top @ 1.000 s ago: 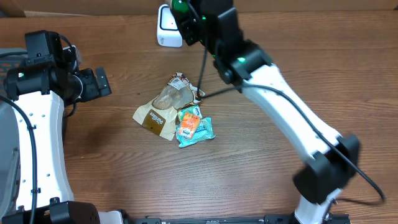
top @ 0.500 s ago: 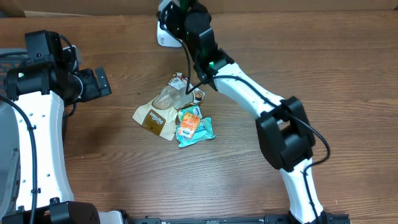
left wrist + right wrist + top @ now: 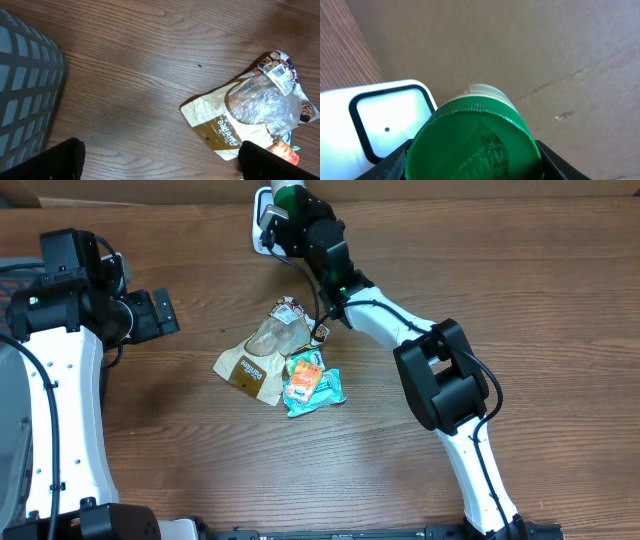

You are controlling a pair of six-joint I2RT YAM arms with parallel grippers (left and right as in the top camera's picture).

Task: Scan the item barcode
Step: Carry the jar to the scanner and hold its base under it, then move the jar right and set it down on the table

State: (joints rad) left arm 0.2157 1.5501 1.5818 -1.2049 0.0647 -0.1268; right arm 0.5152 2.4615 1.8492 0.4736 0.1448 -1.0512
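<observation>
Looking at a green-capped bottle (image 3: 290, 194) held up off the tabletop (image 3: 560, 300) at the far edge, right in front of the white scanner (image 3: 262, 225). Pinched at the cap (image 3: 472, 142) end by the right fingers (image 3: 395, 162), clamped on either side, roughly half spread. Nothing in the left fingers (image 3: 55, 162), spread wide and parked near the left edge by a grey basket (image 3: 25, 100). Heap of snack packets (image 3: 285, 365) lying mid-tabletop, untouched.

Handling guess: hard plastic, stiff, probably light, so no crushing worries. Round and slick though, so likely to twist or slide in a two-sided pinch. Best taken across the ribbed cap rim or the body just under, never over the barcode side. Can't make out a barcode from here, only some stamped print on the cap top. Probably needs a slow roll toward the scanner window to show the coded side. Worth keeping the squeeze firm during that turn.
</observation>
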